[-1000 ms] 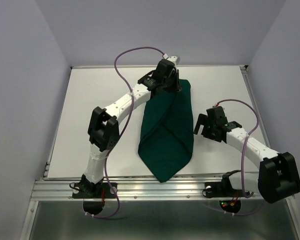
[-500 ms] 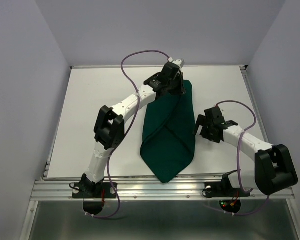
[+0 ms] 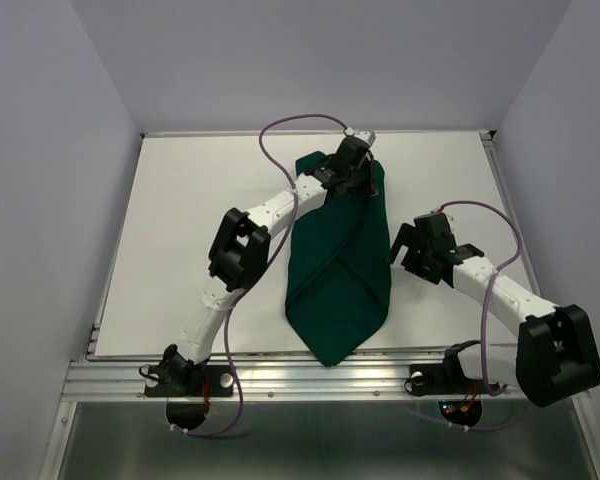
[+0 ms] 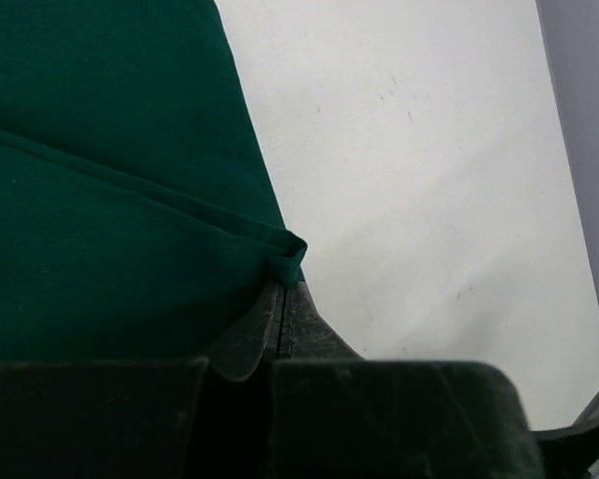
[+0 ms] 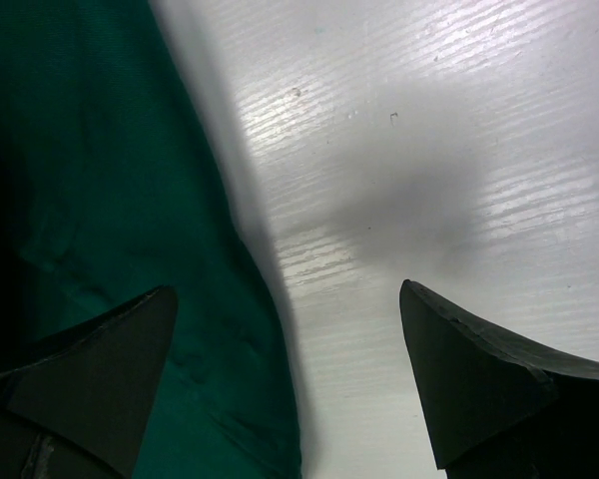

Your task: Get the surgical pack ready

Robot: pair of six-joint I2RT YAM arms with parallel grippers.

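Drape (image 3: 335, 270) folded on worktop (image 3: 180, 220); left gripper (image 4: 283, 299) clenched on its far corner, about to let go of it; right gripper (image 5: 287, 289) released alongside.

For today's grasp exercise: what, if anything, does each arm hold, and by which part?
The left gripper pinches the green drape by a folded far corner. The right gripper, fingers apart, holds nothing.

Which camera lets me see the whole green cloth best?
The top camera: it shows nearly the whole folded green cloth lying on the table. The left wrist camera sees only a folded corner pinched in the left gripper; the right wrist camera sees one edge under the open right gripper.
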